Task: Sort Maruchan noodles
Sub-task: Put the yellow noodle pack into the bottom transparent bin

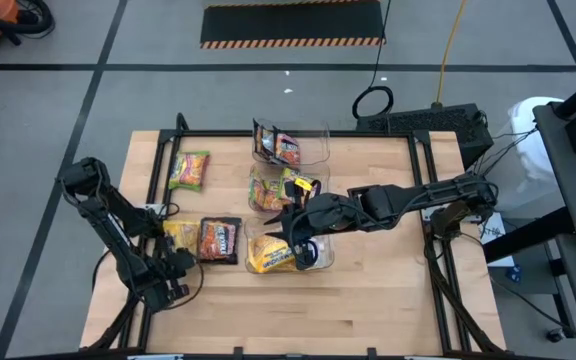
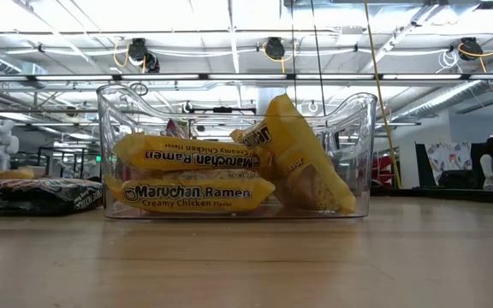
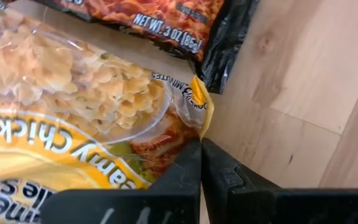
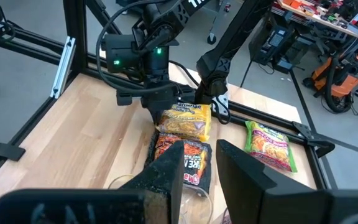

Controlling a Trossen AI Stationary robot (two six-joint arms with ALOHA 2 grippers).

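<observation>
A yellow Maruchan noodle packet (image 1: 180, 235) (image 3: 73, 106) lies flat on the table's left side. Beside it lies a dark packet (image 1: 220, 240) (image 4: 185, 163), and a green-yellow one (image 1: 190, 170) (image 4: 269, 144) lies farther back. My left gripper (image 1: 176, 257) (image 3: 201, 149) is shut at the yellow packet's near end. My right gripper (image 4: 199, 167) hangs open over the near clear bin (image 1: 320, 258), which holds several yellow packets (image 2: 191, 192). Nothing is between its fingers. My left gripper pinches the yellow packet's crimped end seam (image 3: 201, 124), close to a corner, between its two fingertips. The fingers come from above, pointing steeply down. The packet lies flat on the table.
Two more clear bins stand behind the near one: the middle bin (image 1: 268, 190) with green-yellow packets and the far bin (image 1: 313, 140) with dark ones. A black frame (image 1: 153, 185) borders the table. Bare wood lies along the near edge (image 1: 298, 320).
</observation>
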